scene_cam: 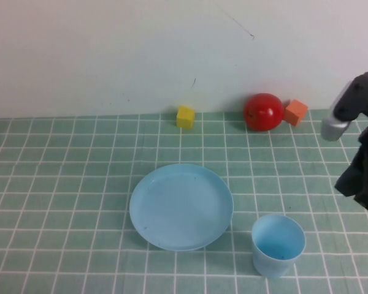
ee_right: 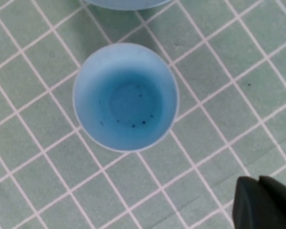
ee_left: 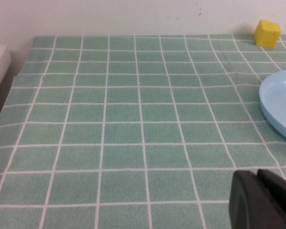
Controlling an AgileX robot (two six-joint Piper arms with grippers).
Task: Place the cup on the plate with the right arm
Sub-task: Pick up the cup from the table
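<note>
Cup [scene_cam: 278, 245] upright right of plate [scene_cam: 181, 206]: likely light, stiff, slick; pinch rim wall. Right gripper [ee_right: 264, 202] above it, closed, empty. Left gripper [ee_left: 262, 200] parked left of plate, closed.

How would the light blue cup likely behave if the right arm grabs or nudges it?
The cup looks like thin, empty plastic, so probably light and apt to slide on the tablecloth. Standing upright, taller than wide, it may tip if pushed near its rim. Its smooth tapered wall could slip in the shut right gripper above it.
</note>
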